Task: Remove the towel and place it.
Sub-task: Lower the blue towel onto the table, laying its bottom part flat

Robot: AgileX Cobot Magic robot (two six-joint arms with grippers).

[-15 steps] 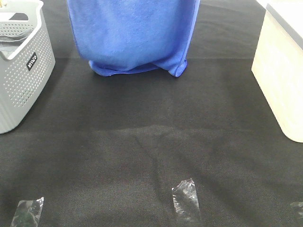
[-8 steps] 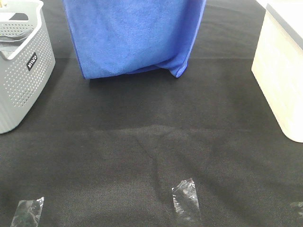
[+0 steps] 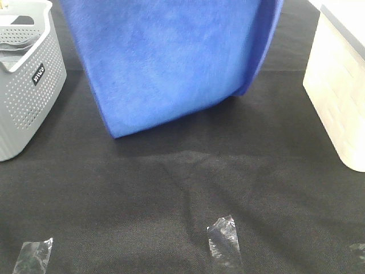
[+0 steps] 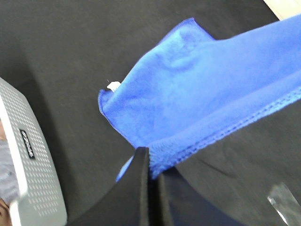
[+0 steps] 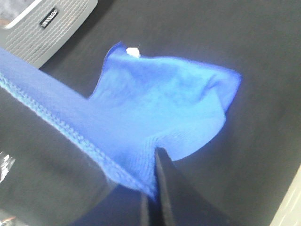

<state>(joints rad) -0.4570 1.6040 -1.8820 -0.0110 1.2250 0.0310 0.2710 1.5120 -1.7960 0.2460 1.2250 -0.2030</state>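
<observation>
in the high view the towel point(image 3: 171, 63) is being shown as a broad royal-blue sheet hanging over the black worktop point(image 3: 171, 188). its upper part is running out of the frame, so neither tool is being seen there. its lower edge is slanting, lower on the side of the grey basket point(image 3: 25, 85) and higher toward the cream box point(image 3: 342, 91). whether it is touching the worktop cannot be told.

the wrist views are supplying what is being cut off above. the left tool point(image 4: 149, 160) is being seen clenched on the stitched hem of the towel, its dark fingers pressed together with the cloth pinched between them. the right tool point(image 5: 153, 162) is likewise being seen grasping the hem at another corner. a small white tag point(image 4: 113, 86) at a hanging corner is being shown only by the wrist cameras.

the towel is being rendered as fuzzy microfibre with a neat row of blue stitching along its border. the basket is being shown as moulded plastic, perforated with small round holes and bearing a dark label. the worktop is being shown as coarse woven fabric with slight creases, and the box as pale and block-shaped. crinkled pieces of clear tape point(image 3: 223, 240) are lying on the worktop near its front.
</observation>
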